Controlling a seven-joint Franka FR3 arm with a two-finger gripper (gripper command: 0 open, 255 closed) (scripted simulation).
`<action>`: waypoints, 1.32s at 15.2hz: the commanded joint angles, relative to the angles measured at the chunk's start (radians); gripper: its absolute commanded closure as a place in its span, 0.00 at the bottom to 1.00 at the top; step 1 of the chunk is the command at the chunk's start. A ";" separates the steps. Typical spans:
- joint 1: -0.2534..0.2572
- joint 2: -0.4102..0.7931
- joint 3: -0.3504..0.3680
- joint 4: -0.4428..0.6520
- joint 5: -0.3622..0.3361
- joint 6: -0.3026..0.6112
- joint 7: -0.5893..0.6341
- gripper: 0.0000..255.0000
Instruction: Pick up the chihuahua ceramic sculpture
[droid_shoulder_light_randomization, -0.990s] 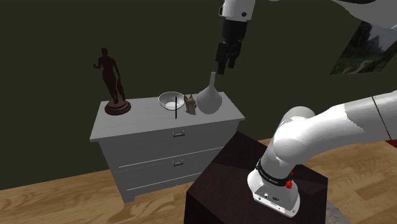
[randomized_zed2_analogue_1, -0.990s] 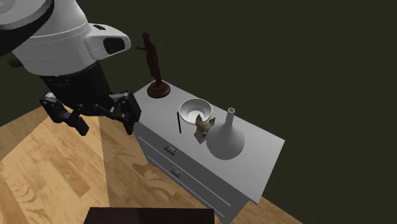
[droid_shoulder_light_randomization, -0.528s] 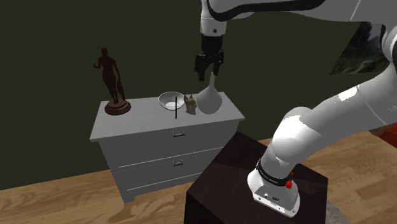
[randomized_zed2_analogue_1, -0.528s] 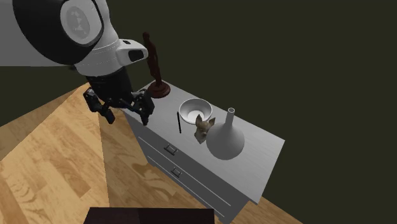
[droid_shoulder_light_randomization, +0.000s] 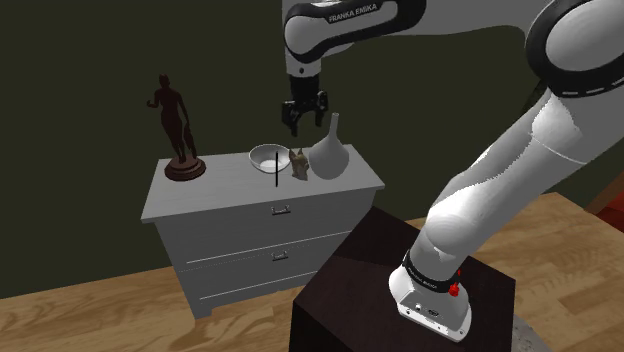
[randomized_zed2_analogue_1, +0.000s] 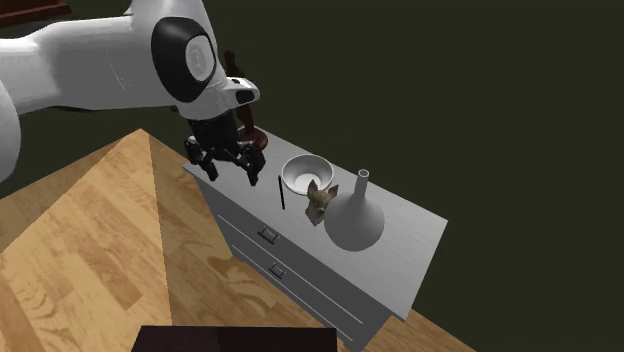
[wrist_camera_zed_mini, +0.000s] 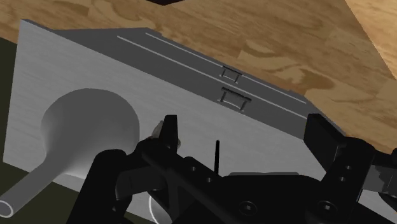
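Above the dresser (droid_shoulder_light_randomization: 225, 192), tool (droid_shoulder_light_randomization: 305, 126) hangs released and empty; small dog figure (droid_shoulder_light_randomization: 298, 162) sits between bowl (droid_shoulder_light_randomization: 267, 156) and vase (droid_shoulder_light_randomization: 330, 156), untouched.

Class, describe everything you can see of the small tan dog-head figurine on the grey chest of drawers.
The small tan dog-head figurine shows two pointed ears above a brownish face. It stands upright on the grey chest of drawers' top, between the white round bowl and the pale long-necked vase, close against the vase. The open black gripper hovers apart, not touching it.
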 joint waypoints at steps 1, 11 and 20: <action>-0.010 0.072 0.005 0.032 -0.019 0.027 0.045 0.00; -0.043 0.454 -0.022 0.284 -0.119 0.087 0.233 0.00; -0.062 0.803 -0.087 0.613 -0.164 0.048 0.349 0.00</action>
